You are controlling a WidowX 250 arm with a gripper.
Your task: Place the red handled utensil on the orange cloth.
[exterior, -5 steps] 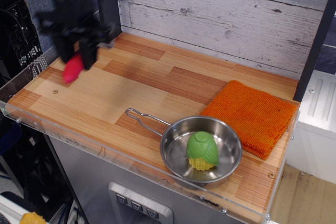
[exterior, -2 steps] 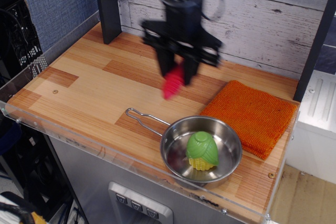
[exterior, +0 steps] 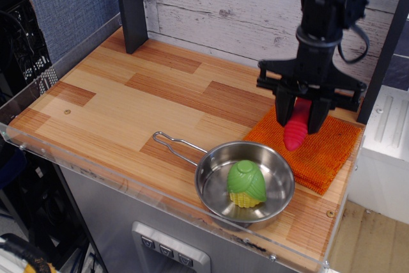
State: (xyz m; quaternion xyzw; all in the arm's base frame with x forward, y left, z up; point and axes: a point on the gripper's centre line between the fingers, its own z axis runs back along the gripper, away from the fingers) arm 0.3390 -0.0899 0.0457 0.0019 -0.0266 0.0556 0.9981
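Wood-plank tabletop point(exterior: 128, 103) is sitting against a whitewashed board wall point(exterior: 243, 11), with a dark post point(exterior: 131, 4) standing at the back left corner and a clear acrylic lip point(exterior: 96, 174) running along the front edge. Steel pan point(exterior: 245, 183) is sitting near the front right, its thin wire handle point(exterior: 176, 145) pointing left across the wood. Pan is holding one item: a toy corn cob point(exterior: 246, 185), green husk on top, yellow kernels showing at the bottom, lying near the pan's centre. The orange cloth point(exterior: 326, 151) is lying flat at the right end of the table, just behind and right of the pan, pan rim appearing to be touching or slightly overlapping the cloth's near-left edge. Arm is coming down from the top right, wrist roughly vertical, cables looping off the upper links. The gripper point(exterior: 299, 116) is pointing straight down over the cloth's back-left portion, both black fingers point(exterior: 282, 110) clamping the red handled utensil point(exterior: 296, 129) by the upper part. Ribbed red handle is hanging nose-down out of the jaws, rounded end over the cloth; can't tell if the tip is touching the knit or hovering just above. Fork head is hidden up inside the gripper.
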